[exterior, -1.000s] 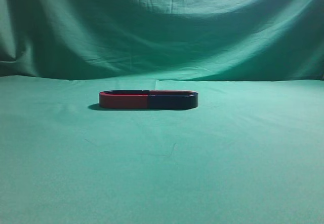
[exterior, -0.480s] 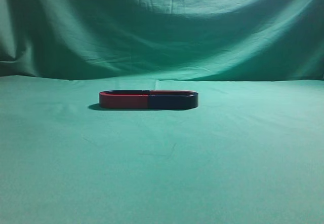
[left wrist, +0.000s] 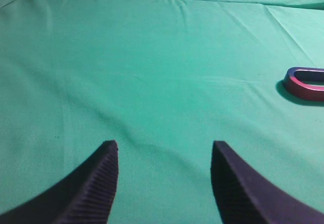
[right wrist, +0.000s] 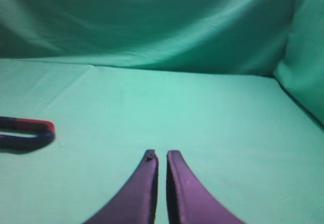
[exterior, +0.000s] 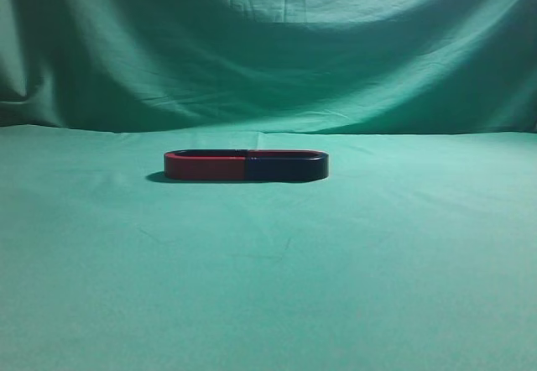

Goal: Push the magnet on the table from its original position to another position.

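Still, the magnet (exterior: pixel 245 165) had not shifted; pushing was yet to begin. It lay well right of the wide-spread left gripper (left wrist: pixel 164 155) and left of the nearly closed right gripper (right wrist: pixel 162 158).

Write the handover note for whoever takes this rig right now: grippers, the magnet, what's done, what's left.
Left gripper: open, empty, above bare cloth; magnet lies ahead to its right.
Right gripper: fingers nearly together, holding nothing; magnet ahead to its left.
Magnet: red-and-dark loop lying flat on the green table cloth, mid-table in the exterior view, untouched.
Done: nothing visible; neither arm appears in the exterior view.
Left: bring a gripper to the magnet and push it to a new spot.
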Controlling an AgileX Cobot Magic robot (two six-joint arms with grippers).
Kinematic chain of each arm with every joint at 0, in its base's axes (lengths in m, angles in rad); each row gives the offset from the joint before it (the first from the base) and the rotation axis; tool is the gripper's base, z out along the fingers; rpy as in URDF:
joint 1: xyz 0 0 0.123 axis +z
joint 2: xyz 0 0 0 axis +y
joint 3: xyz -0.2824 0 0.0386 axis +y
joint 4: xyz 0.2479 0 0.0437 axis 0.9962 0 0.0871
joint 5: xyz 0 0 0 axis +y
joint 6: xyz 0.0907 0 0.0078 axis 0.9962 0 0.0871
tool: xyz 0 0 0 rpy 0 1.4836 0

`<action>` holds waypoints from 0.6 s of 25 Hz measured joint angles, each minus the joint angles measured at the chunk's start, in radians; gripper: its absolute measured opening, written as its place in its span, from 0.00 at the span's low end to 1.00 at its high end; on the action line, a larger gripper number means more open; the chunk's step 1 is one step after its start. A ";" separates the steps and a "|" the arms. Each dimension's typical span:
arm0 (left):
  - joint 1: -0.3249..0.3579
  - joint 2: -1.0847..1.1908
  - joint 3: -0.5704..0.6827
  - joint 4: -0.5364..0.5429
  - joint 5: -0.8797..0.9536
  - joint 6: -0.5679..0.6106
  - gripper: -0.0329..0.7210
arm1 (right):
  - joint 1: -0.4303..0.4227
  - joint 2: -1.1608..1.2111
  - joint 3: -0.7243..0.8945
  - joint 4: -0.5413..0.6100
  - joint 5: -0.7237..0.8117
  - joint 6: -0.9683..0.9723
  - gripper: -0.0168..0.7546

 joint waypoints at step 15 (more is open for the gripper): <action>0.000 0.000 0.000 0.000 0.000 0.000 0.57 | -0.109 -0.035 0.041 0.026 0.177 0.025 0.02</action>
